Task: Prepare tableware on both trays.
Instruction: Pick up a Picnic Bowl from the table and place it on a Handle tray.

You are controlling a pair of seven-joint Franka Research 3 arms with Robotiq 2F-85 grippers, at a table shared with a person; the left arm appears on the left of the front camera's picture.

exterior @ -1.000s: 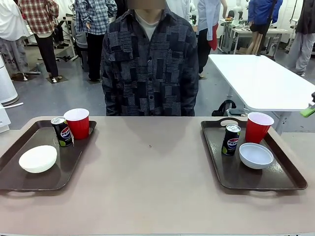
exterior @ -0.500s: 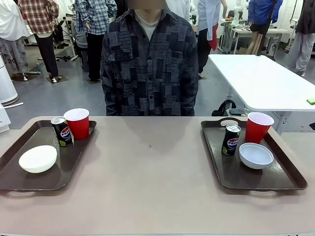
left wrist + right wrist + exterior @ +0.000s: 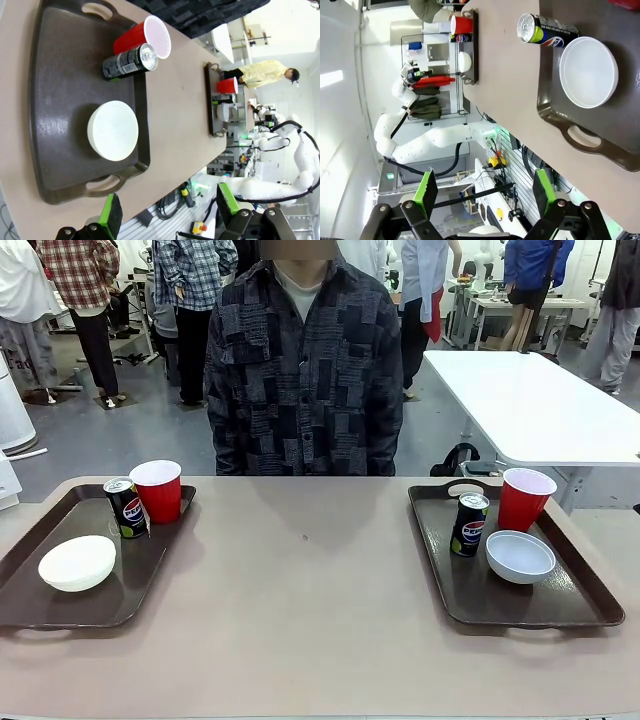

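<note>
A person in a dark patchwork shirt [image 3: 304, 370] stands at the far edge of the beige bench [image 3: 310, 620] — behind, a white table [image 3: 530, 405] and other people farther off.

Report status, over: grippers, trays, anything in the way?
Left gripper open, empty; right gripper likewise. Left tray and right tray each hold bowl, cup, can. Nothing blocking; person stands opposite.

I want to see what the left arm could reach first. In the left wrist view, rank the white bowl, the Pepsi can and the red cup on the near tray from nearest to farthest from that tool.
From the left tool, fingers apart at the bottom edge:
1. Small round white bowl, mid-tray, nearest.
2. Slim black Pepsi can, beyond the bowl.
3. Red plastic cup, just past the can, by the far handle slot of the dark brown rectangular plastic tray.
</note>
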